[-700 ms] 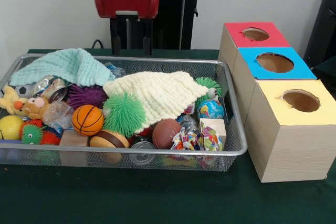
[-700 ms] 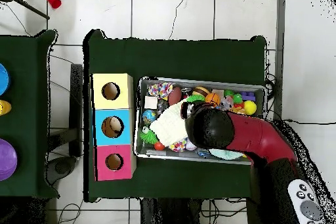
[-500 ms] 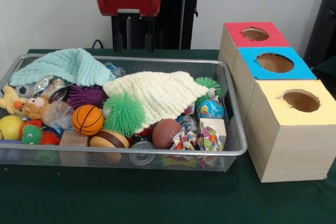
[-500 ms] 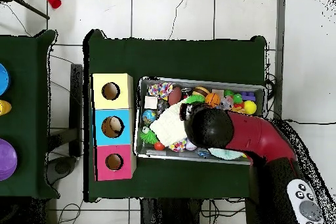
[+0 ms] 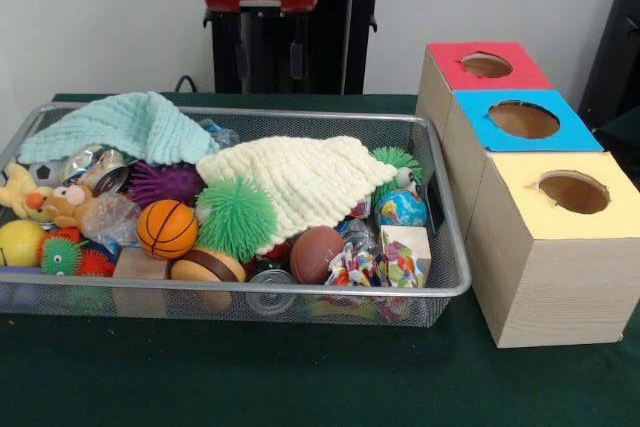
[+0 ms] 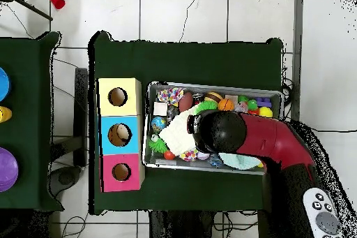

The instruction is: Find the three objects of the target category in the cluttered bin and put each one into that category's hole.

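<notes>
The fingers (image 5: 270, 59) hang parted and empty, high above the middle of the wire bin (image 5: 455, 285) on the desk (image 5: 300, 387). Well below them, the cream knitted cloth (image 5: 300, 182) lies over the clutter, beside a green spiky ball (image 5: 236, 218) and a small basketball (image 5: 166, 229). Three boxes (image 5: 540, 247) stand beside the bin.

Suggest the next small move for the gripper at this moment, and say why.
Probably descend toward the cream knitted cloth and lift it aside. The gripper hangs open and empty, high above the wire bin, and that cloth covers much of the clutter, hiding whatever lies beneath it.
</notes>
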